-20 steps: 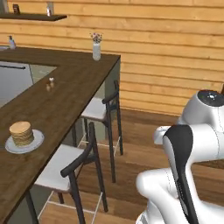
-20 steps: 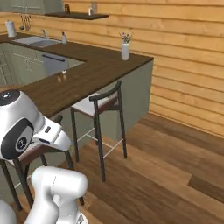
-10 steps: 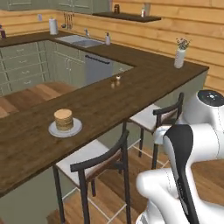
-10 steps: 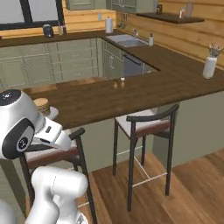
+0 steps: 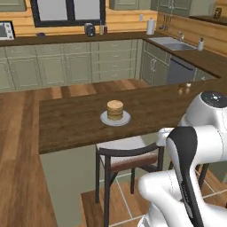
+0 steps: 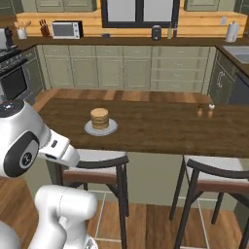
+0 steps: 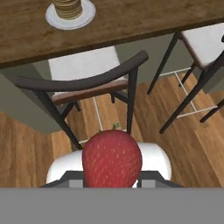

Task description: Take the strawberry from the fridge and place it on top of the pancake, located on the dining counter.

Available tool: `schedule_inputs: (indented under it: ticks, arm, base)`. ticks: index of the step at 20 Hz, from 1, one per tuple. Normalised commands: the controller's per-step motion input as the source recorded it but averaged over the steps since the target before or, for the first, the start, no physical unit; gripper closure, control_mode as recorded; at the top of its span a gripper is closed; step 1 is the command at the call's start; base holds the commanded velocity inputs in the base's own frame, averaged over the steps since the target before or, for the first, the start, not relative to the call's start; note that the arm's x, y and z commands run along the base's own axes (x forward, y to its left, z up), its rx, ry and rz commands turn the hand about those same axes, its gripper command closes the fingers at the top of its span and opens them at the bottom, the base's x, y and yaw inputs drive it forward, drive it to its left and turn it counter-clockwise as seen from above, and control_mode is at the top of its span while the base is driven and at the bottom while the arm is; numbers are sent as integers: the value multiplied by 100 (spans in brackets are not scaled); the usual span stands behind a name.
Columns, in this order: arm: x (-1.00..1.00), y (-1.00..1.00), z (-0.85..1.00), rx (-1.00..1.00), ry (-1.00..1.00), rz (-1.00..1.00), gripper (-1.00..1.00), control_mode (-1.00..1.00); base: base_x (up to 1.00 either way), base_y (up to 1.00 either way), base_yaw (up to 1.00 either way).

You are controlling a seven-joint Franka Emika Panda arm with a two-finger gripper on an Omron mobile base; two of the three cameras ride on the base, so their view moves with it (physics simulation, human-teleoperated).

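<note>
The dark red strawberry (image 7: 112, 159) sits large at the bottom of the hand view, and my gripper (image 7: 112, 180) is shut on it, its fingertips mostly covered by the fruit. The pancake (image 5: 115, 110) (image 6: 99, 118) (image 7: 66, 6) is a short tan stack on a round grey plate (image 5: 104, 119) (image 6: 90, 129) (image 7: 87, 15). It stands near the front edge of the dark wooden dining counter (image 5: 71, 124) (image 6: 160, 126) (image 7: 131, 17). The strawberry is held well below and in front of the counter, over the floor. The fridge is out of view.
A dark-framed stool (image 5: 128, 153) (image 6: 97, 163) (image 7: 87, 83) stands right under the pancake's edge of the counter, and a second stool (image 6: 214, 172) (image 7: 201, 39) stands to its right. Two small shakers (image 6: 204, 110) sit further right on the counter. Green cabinets line the back wall.
The base has swung round, so the whole scene has shifted. The counter now runs across the view with the pancake straight ahead instead of off to the left.
</note>
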Motion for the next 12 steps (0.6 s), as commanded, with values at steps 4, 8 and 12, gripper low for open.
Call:
schedule_inputs:
  ticks: [4, 8, 12]
  arm:
    - [0, 0, 0, 0, 0, 0, 100, 100]
    - [0, 0, 0, 0, 0, 0, 100, 100]
    - [0, 0, 0, 0, 0, 0, 100, 100]
  base:
    - [12, -1, 32]
    - [25, 0, 3]
    - [53, 2, 0]
